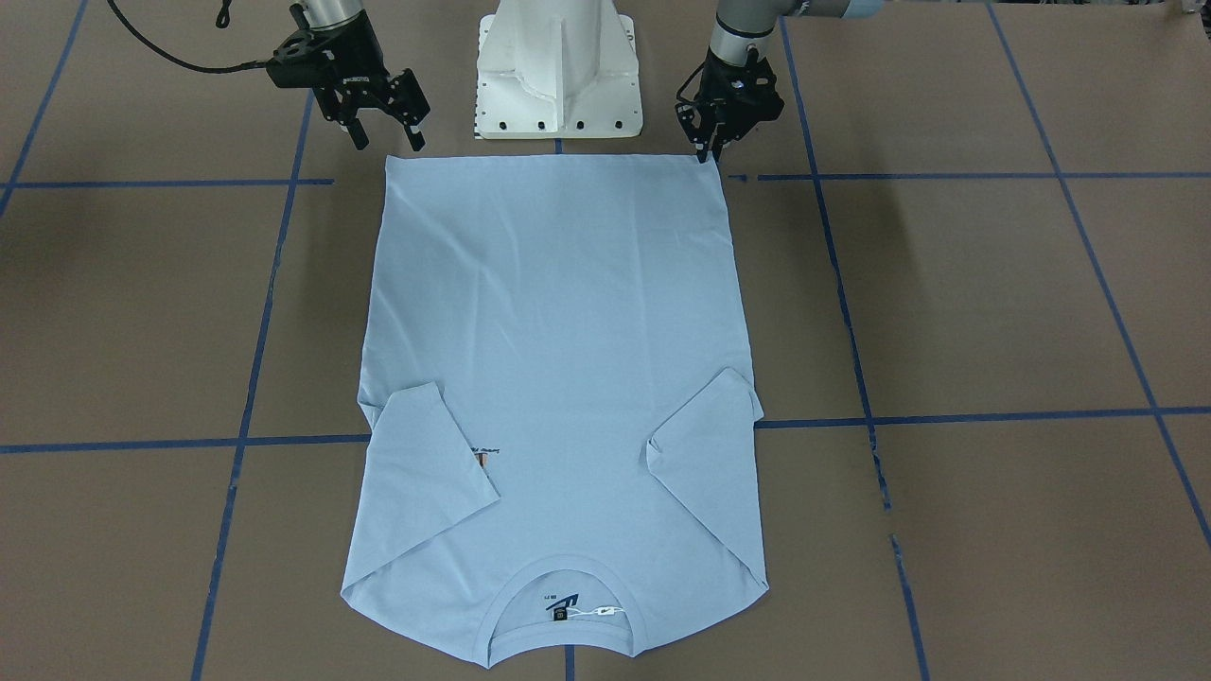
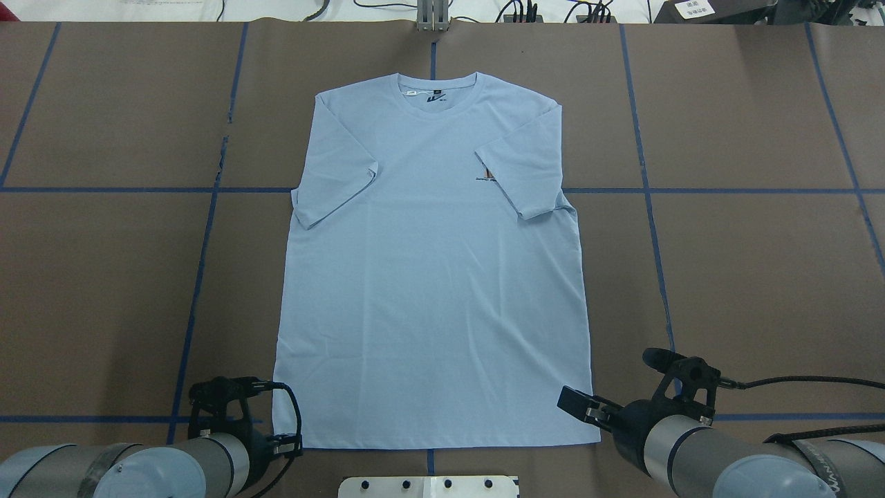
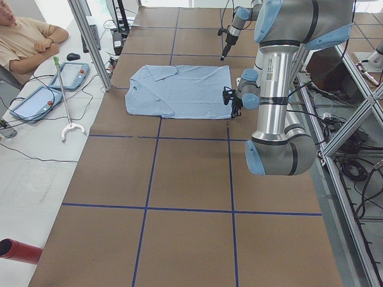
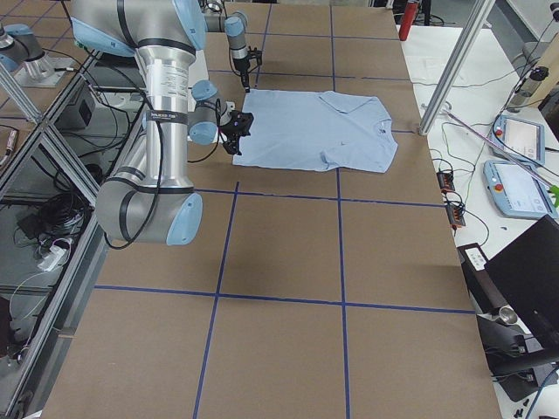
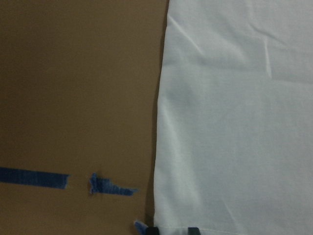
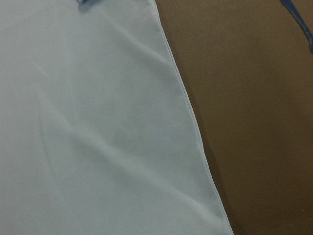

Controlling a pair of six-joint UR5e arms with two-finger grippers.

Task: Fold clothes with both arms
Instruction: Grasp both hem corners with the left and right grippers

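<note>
Light blue T-shirt [image 1: 558, 312] lying flat at the centre of the table [image 1: 993, 303], sleeves folded inward, hem toward the robot. Left gripper [image 1: 707, 151] at one hem corner, fingers slightly apart; right gripper [image 1: 389, 142] above the other corner, fingers spread wide.

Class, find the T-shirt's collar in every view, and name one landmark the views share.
Front-facing: collar bottom centre.
Overhead: collar top centre.
Exterior left: collar upper left.
Exterior right: collar upper right.
Left wrist: absent.
Right wrist: absent.
Landmark: left gripper and right gripper at the opposite hem.
</note>
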